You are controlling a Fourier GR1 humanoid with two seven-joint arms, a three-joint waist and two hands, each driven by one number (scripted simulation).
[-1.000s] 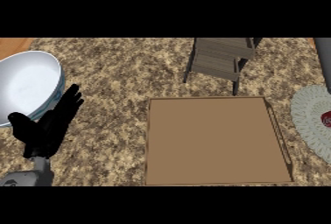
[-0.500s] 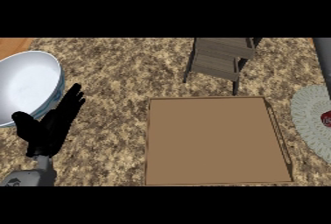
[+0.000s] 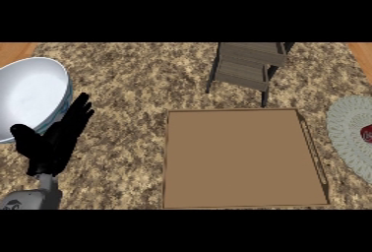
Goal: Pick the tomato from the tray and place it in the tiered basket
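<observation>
A flat brown tray (image 3: 243, 157) lies on the counter at centre right, and nothing shows on it. The grey tiered basket (image 3: 249, 66) stands behind it at the top. No tomato is plainly visible; only a small dark red thing (image 3: 365, 134) shows at the right edge, on a pale round mat (image 3: 347, 133). My left hand (image 3: 54, 140) stands open at the lower left, fingers up, beside a white bowl and far from the tray. My right hand does not show.
A large white bowl (image 3: 29, 98) sits at the left edge, just behind my left hand. The speckled granite counter (image 3: 138, 78) stretches between bowl, basket and tray. Wooden strips show at the top corners.
</observation>
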